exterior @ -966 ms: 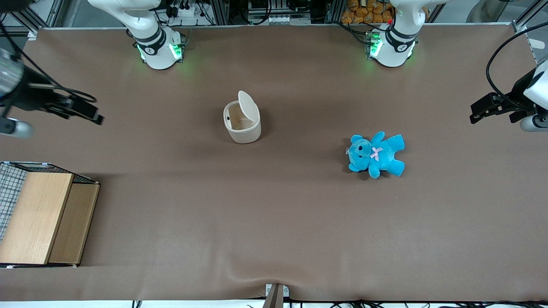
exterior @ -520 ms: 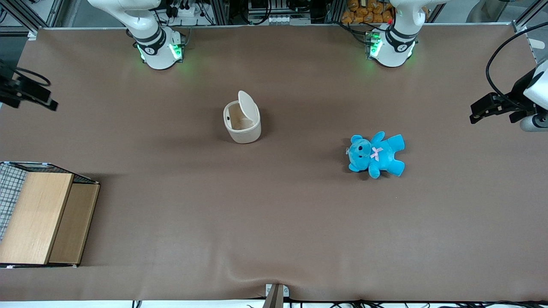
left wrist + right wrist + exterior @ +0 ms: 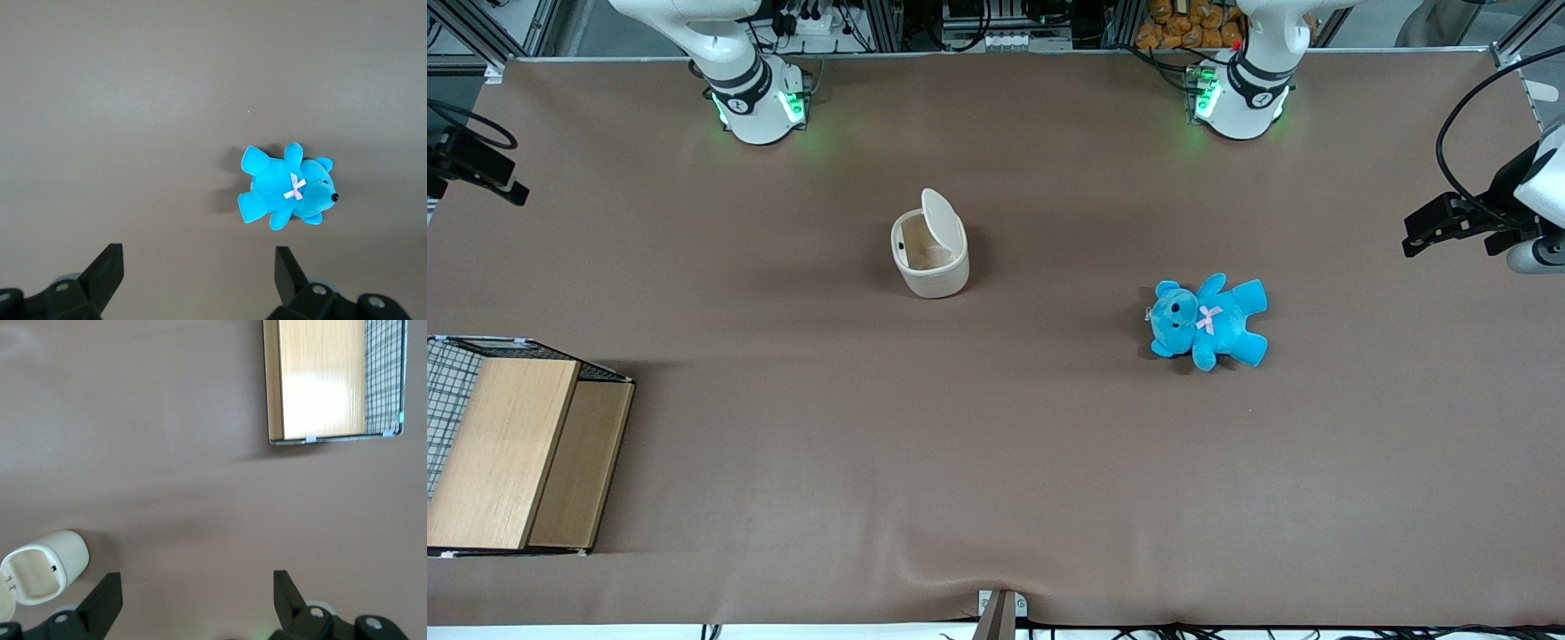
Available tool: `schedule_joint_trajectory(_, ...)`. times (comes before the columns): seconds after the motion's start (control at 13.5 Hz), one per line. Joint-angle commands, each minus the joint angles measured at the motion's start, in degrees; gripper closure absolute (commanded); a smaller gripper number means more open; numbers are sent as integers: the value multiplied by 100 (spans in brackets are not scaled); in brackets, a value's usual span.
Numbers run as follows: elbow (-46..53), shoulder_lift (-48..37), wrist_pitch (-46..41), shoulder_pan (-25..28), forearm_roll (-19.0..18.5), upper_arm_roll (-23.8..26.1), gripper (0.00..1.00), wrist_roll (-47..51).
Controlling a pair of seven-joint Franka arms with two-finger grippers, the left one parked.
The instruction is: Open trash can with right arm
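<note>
The cream-white trash can (image 3: 930, 256) stands on the brown table, its flat lid (image 3: 941, 222) tipped up and the inside showing. It also shows in the right wrist view (image 3: 41, 572) with its mouth open. My right gripper (image 3: 198, 593) is open and empty, its black fingers (image 3: 105, 599) wide apart above bare table. In the front view only its black end (image 3: 476, 164) shows, at the working arm's end of the table, well away from the can.
A wooden box with wire mesh (image 3: 511, 449) sits at the working arm's end, nearer the front camera; it also shows in the right wrist view (image 3: 333, 380). A blue teddy (image 3: 1208, 321) lies toward the parked arm's end.
My right gripper has drawn away from the trash can toward the working arm's table edge and risen, so less of it shows in the front view. The can and its lid have not moved.
</note>
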Motion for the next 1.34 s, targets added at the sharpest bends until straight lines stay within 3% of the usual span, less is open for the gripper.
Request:
schedule_joint_trajectory(0.0, -106, -27, 154, -31, -130, 1, 0, -147)
schedule_joint_trajectory(1.26, -308, 17, 172, -57, -113, -8, 0, -147)
